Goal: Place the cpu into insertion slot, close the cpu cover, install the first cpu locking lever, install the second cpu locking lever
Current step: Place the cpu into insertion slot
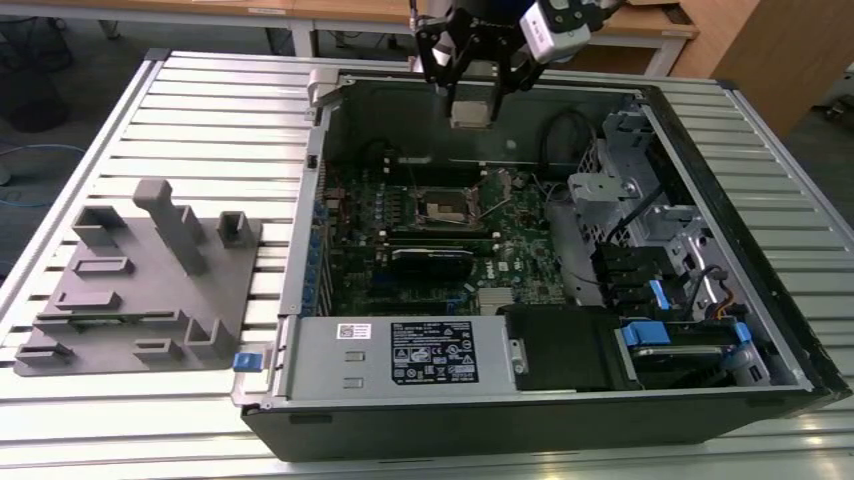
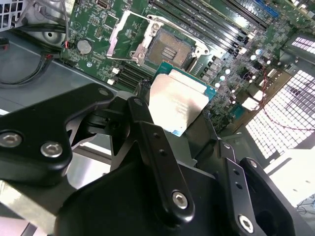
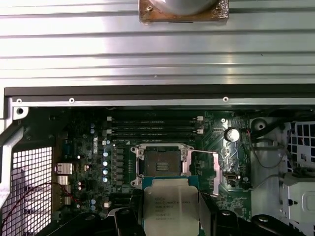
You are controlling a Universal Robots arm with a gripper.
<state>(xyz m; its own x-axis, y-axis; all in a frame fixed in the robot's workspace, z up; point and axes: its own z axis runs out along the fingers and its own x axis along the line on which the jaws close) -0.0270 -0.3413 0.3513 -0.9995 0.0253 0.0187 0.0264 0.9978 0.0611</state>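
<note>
Cpu [image 1: 470, 112]: flat square chip with a silver-grey face and a green edge. It is held in the air above the far wall of the open computer case [image 1: 300, 250], clear of the board below. In both wrist views it sits between the 2 black fingers [image 2: 147, 132], face towards the camera [image 2: 179, 101] [image 3: 171, 206].

Fingers [image 1: 441, 70]: closed on 2 opposite edges of the cpu and gripping nothing else [image 3: 125, 221].

Insertion slot [image 1: 446, 207]: square socket with a dark pin field, near the middle of the green motherboard [image 1: 400, 250]. It is uncovered and unfilled in both wrist views [image 2: 170, 49] [image 3: 161, 161], and lies well below the cpu.

Cpu cover [image 2: 117, 37]: thin silvery frame, swung up and away from the insertion slot. It stands at one side of the slot [image 3: 209, 169].

Computer case: black tower lying on its side on the counter [image 1: 200, 120], side panel off and interior facing up. A grey power supply box [image 1: 400, 355] with a label sits along its near wall.

Long black slots [image 3: 152, 125]: set in a row on the motherboard just beside the insertion slot.

Grey holder tray [image 1: 134, 280]: moulded block with upright posts and pockets. It rests on the counter beside the case, towards the edge at the exterior view's left.

Counter: ribbed metal surface that carries the case and the tray.
</note>
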